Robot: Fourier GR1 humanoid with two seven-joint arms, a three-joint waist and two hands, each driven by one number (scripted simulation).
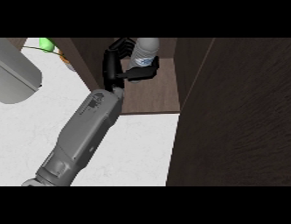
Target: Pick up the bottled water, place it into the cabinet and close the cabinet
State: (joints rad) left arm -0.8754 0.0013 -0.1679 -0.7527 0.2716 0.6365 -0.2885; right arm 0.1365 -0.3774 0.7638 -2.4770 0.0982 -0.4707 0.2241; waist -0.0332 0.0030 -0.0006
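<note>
Inside the open cabinet (149, 94), the left hand (119, 63) reached in from a long grey forearm (83, 135) that crossed the white counter (19, 131). Its black fingers (144, 72) and thumb were curled round the bottled water (144, 51), which stood roughly upright above the dark wooden shelf, near the cabinet's back. To the right, the dark wood door (251, 118) stood swung open. At the upper left lay a large pale grey rounded object (5, 74), and beyond it showed something small and green (46, 43).
</note>
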